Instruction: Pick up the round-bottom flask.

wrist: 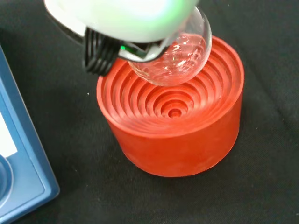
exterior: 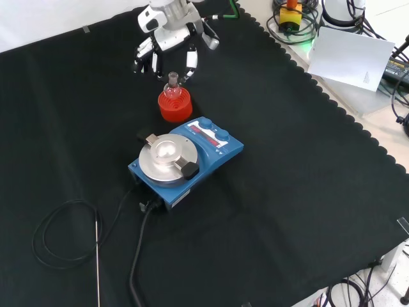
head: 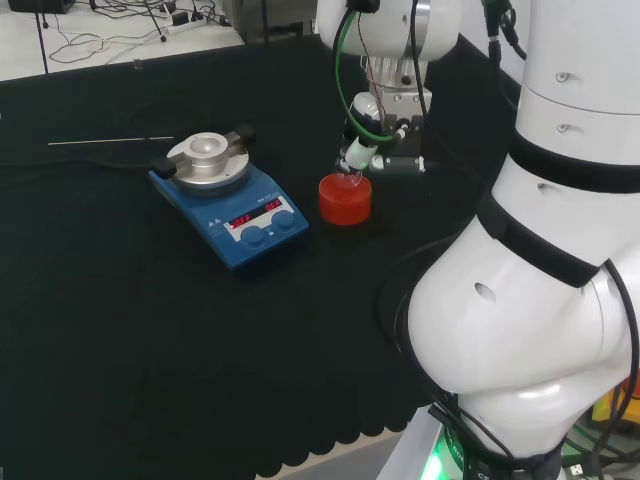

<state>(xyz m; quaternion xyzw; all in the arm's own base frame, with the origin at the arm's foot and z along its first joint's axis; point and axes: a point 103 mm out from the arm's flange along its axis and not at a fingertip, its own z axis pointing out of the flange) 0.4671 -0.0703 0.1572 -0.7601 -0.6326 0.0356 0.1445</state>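
— Looking down, we see the round-bottom flask (wrist: 175, 58) tilted over the red ribbed stand (wrist: 173, 123), beside the blue hotplate (exterior: 185, 160).

— Thin, slippery glass; we judge the neck safest. The hand (exterior: 167, 48) hovers, fingers straight, holding it.

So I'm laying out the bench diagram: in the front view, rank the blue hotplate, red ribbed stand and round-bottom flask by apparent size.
1. blue hotplate
2. red ribbed stand
3. round-bottom flask
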